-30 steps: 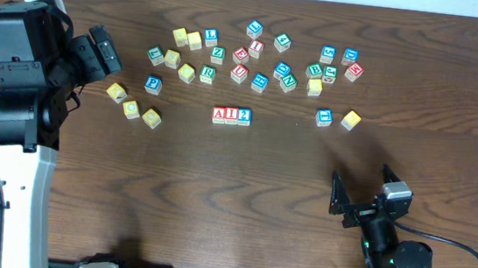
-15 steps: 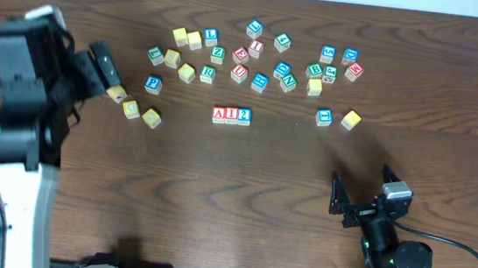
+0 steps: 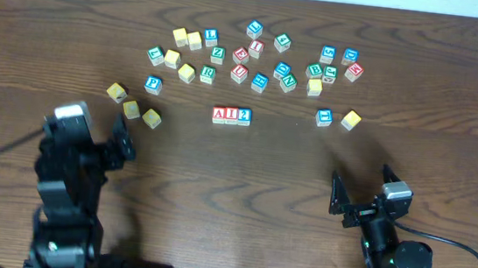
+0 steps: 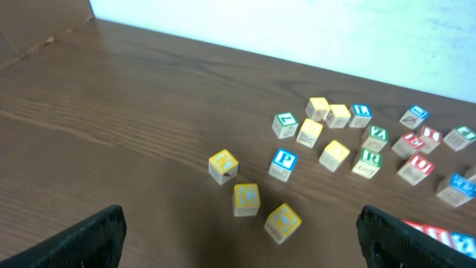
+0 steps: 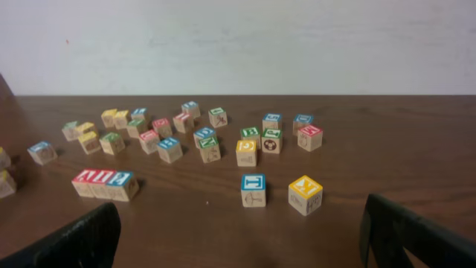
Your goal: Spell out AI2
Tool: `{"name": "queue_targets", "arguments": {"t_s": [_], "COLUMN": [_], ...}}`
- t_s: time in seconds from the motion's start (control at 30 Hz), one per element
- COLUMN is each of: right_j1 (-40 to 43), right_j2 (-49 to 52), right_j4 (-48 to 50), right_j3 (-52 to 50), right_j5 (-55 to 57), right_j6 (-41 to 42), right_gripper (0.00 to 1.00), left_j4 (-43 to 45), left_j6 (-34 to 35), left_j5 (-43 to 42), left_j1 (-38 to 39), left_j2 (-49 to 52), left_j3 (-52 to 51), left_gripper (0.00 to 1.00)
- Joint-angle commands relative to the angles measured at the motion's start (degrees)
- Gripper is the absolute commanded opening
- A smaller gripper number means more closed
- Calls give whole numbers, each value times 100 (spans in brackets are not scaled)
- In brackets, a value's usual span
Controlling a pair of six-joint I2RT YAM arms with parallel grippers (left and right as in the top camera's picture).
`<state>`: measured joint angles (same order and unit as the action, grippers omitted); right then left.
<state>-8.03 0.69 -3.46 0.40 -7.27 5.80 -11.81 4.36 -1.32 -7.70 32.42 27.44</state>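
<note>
The red "A" block [image 3: 219, 114], the red "I" block [image 3: 231, 115] and the blue "2" block [image 3: 243, 115] stand touching in a row at the table's middle, reading A I 2. The row also shows in the right wrist view [image 5: 104, 182] at the left. My left gripper [image 3: 120, 140] is open and empty at the near left, well away from the row. My right gripper [image 3: 364, 192] is open and empty at the near right. In the left wrist view only the row's edge [image 4: 446, 238] shows at the lower right.
Several loose lettered blocks lie scattered across the far middle [image 3: 255, 56]. Three yellow blocks [image 3: 132, 106] lie just beyond the left gripper, also seen in the left wrist view [image 4: 247, 199]. A blue block [image 3: 324, 118] and a yellow block [image 3: 351, 119] lie beyond the right gripper.
My left arm has drawn back from beside the yellow blocks at the far left to the near left edge. The right arm and the blocks have not moved.
</note>
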Motion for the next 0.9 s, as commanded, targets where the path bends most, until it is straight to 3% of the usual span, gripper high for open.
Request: {"name": "queue_targets", "arguments": {"t_s": [0.0,0.43,0.87], "right_j1": [13,13,13], "right_j2": [-37,-37,-37], "right_j4": [-22,-22,-22], "right_j3": [-9,-9,-9], "right_j5": [-39,-39,-39], "right_j6": [-31,-31,-31], "right_gripper": [99,99,99], "left_j4": [417,800,778], "left_j6": [-431,-737,-772], "left_j5": [46,48,50], "left_j1": [-4,-4,-107], "left_j2": [-804,-2761,-3237], "left_j3": [-811,-2365,-2721], "left_gripper": [98,98,98]}}
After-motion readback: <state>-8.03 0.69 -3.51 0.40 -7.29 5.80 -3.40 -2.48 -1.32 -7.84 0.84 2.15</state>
